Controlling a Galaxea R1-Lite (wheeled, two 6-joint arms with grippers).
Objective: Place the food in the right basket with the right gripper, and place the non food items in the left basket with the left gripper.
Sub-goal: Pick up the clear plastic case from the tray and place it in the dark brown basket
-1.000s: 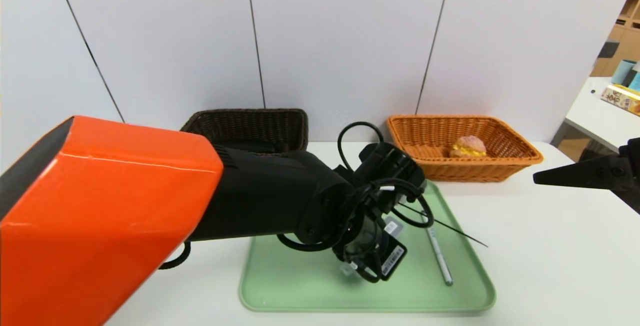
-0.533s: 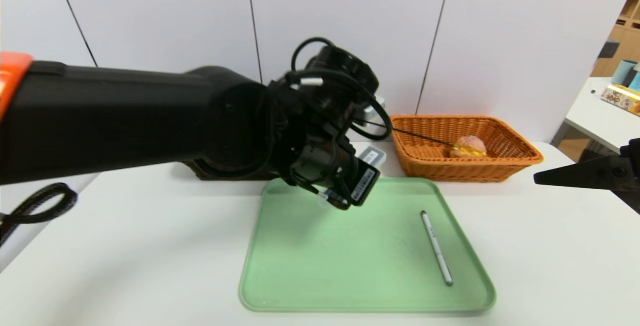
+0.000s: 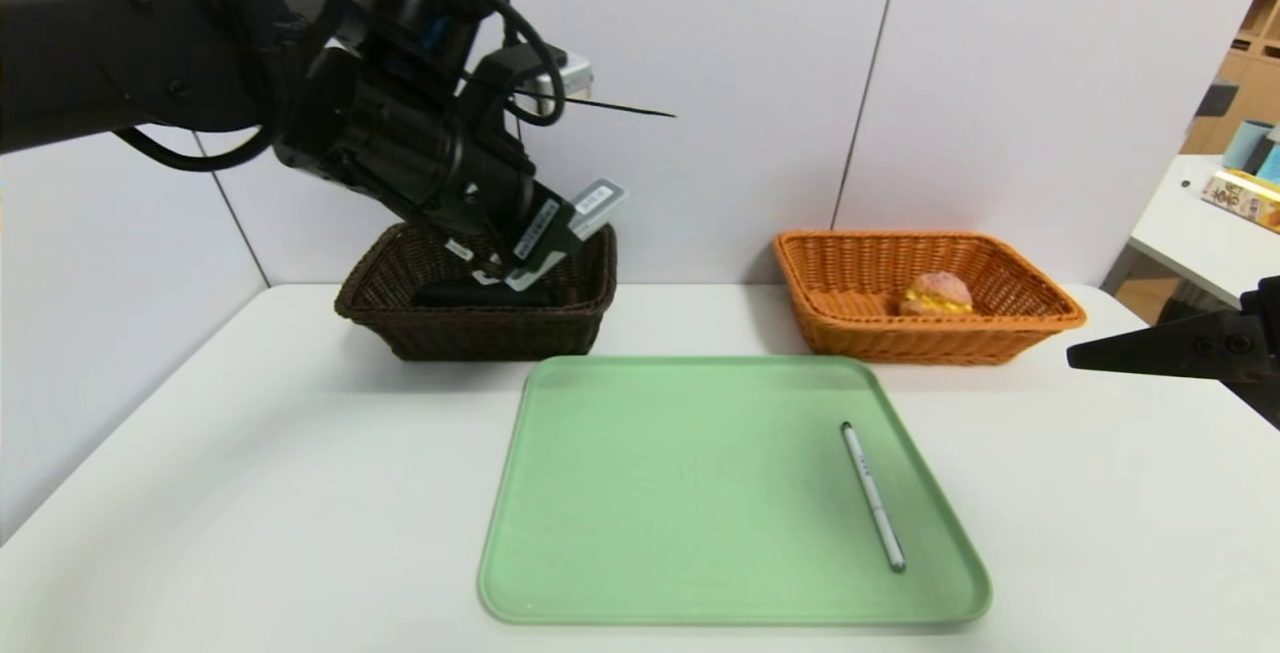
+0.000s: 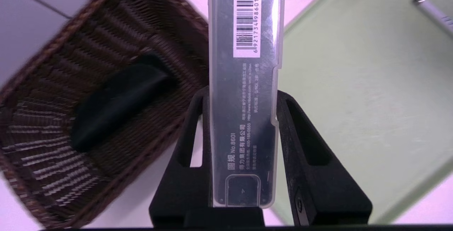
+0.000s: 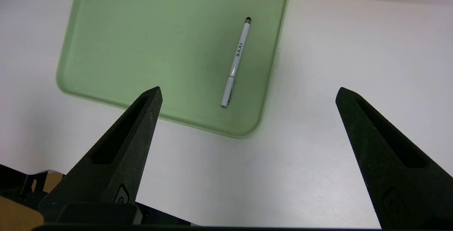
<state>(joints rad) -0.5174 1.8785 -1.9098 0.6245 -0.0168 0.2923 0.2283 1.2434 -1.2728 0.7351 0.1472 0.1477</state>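
Note:
My left gripper point(image 3: 520, 245) hangs over the right end of the dark brown left basket point(image 3: 480, 335), shut on the translucent grey plastic case point(image 4: 244, 100) with its barcode label. The case point(image 3: 592, 205) sticks out past the fingers, tilted. A smooth black glasses case lies inside that basket point(image 4: 42, 160). The slim white-silver pen point(image 3: 873, 495) lies alone on the green tray point(image 3: 650, 533), near its right side. The bun point(image 3: 937, 293) rests in the orange right basket point(image 3: 960, 345). My right gripper point(image 5: 248, 89) stands open and empty over bare table at the far right, off the tray's corner point(image 5: 247, 128).
Both baskets stand against the white wall panels at the back of the white table point(image 3: 250, 453). A second table with boxes point(image 3: 1240, 195) stands beyond the right edge.
My left arm rose from the tray with the plastic case and swung back and left, from over the tray to above the brown basket. The right arm, pen and bun stayed put.

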